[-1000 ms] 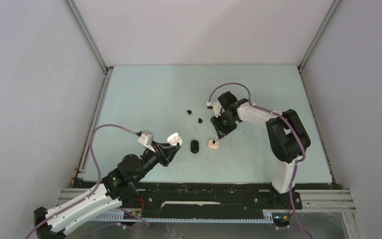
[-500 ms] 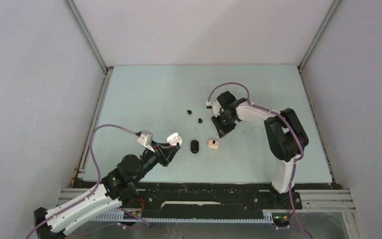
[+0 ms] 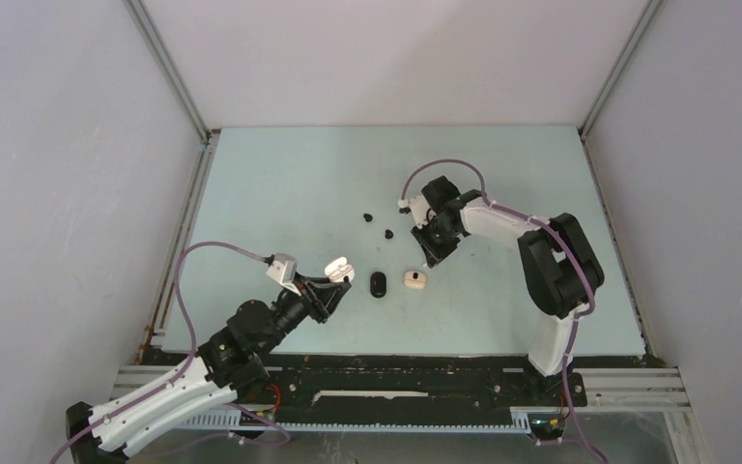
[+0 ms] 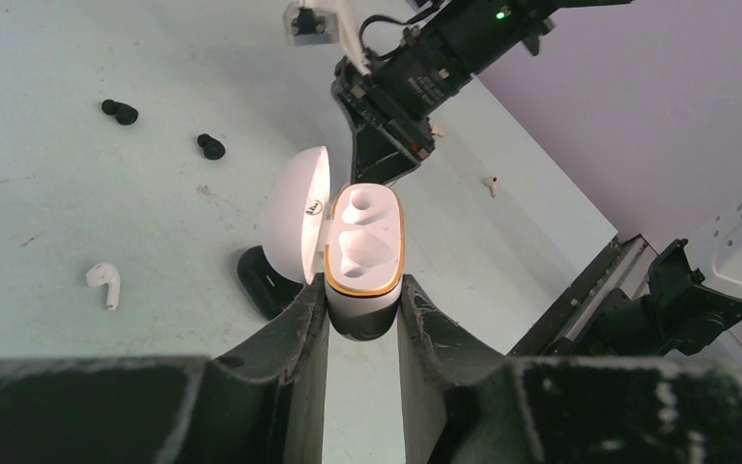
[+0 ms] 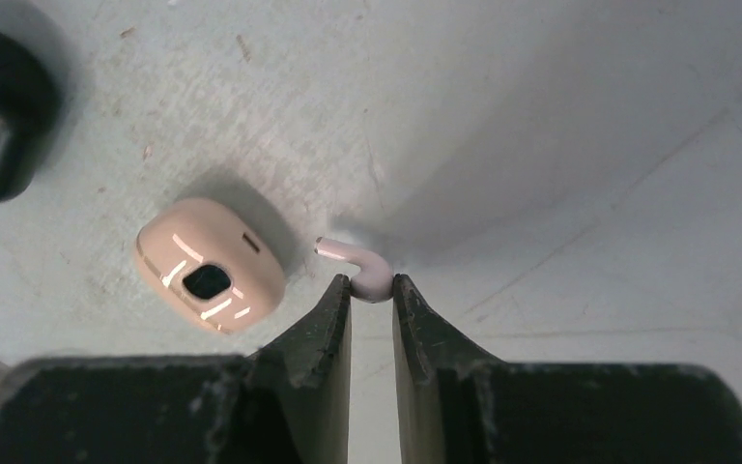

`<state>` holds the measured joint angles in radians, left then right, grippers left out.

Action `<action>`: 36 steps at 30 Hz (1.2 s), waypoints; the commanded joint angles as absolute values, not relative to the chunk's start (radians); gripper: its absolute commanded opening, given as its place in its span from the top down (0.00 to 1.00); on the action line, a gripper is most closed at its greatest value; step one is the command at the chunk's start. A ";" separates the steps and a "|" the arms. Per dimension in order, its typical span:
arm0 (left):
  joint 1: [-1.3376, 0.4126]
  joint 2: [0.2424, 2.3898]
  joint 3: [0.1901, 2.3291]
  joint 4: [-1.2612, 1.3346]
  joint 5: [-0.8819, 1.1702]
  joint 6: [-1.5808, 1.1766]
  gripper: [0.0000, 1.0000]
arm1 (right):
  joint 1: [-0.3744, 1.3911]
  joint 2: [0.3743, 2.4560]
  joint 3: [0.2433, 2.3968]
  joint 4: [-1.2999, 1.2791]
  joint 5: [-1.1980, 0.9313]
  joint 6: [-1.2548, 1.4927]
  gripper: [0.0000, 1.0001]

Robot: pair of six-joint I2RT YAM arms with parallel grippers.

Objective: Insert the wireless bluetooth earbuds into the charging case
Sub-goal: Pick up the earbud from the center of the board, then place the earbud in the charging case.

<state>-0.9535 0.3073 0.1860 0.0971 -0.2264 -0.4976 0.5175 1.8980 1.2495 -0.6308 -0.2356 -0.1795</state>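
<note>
right claw (image 5: 372, 286) pinches a pale hooked earbud (image 5: 357, 258); left claw (image 4: 362, 296) clamps the open white case (image 4: 363, 232)

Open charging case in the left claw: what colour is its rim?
The rim is gold, on a white case; clearest in the left wrist view.

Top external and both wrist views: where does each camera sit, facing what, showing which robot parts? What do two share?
Top external: above, behind bases, facing down at table; left arm, right arm.
Left wrist: along left claw gripping open white case.
Right wrist: down past right claw pinching pale earbud.
Shared, top and right: peach case.
</note>
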 commanded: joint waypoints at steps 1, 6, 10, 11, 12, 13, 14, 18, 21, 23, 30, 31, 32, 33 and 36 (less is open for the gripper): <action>-0.957 0.335 0.164 0.192 -0.200 -0.501 1.00 | 0.510 1.718 1.237 -0.646 -0.180 -0.266 1.00; -0.957 0.426 0.170 0.274 -0.188 -0.472 1.00 | 0.510 1.559 1.237 -0.668 -0.124 -0.364 1.00; -0.957 0.544 0.219 0.330 -0.179 -0.432 1.00 | 0.525 1.449 1.237 -0.679 -0.072 -0.470 1.00; -0.958 0.571 0.235 0.343 -0.176 -0.421 1.00 | 0.529 1.428 1.236 -0.677 -0.046 -0.498 1.00; -0.957 0.600 0.249 0.357 -0.173 -0.412 1.00 | 0.534 1.403 1.236 -0.671 -0.020 -0.528 1.00; -0.957 0.624 0.264 0.370 -0.171 -0.404 1.00 | 0.543 1.378 1.236 -0.660 -0.003 -0.559 1.00; -0.957 0.649 0.279 0.383 -0.166 -0.397 1.00 | 0.555 1.351 1.236 -0.650 0.046 -0.595 1.00; -0.957 0.724 0.313 0.467 -0.137 -0.371 1.00 | 0.633 1.213 1.236 -0.608 0.163 -0.731 1.00; -0.957 0.770 0.331 0.525 -0.095 -0.338 1.00 | 0.713 1.124 1.237 -0.595 0.215 -0.801 1.00; -0.958 0.797 0.334 0.569 -0.045 -0.311 1.00 | 0.753 1.065 1.236 -0.600 0.225 -0.826 1.00; -0.975 0.852 0.321 0.738 0.040 -0.241 1.00 | 1.018 0.938 1.236 -0.583 0.363 -0.910 1.00; -0.978 0.861 0.319 0.766 0.034 -0.242 1.00 | 1.052 0.938 1.236 -0.570 0.383 -0.928 1.00; -0.984 0.868 0.321 0.778 0.020 -0.240 1.00 | 1.077 0.943 1.236 -0.555 0.402 -0.946 1.00; -0.993 0.876 0.325 0.782 0.006 -0.237 1.00 | 1.089 0.951 1.236 -0.539 0.417 -0.961 1.00; -1.009 0.899 0.355 0.753 -0.033 -0.232 1.00 | 1.107 0.983 1.237 -0.504 0.442 -1.009 1.00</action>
<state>-0.9871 0.8768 0.3016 0.6857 -0.0006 -0.2749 1.0855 0.9424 1.2224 -0.5819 0.3435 -0.9188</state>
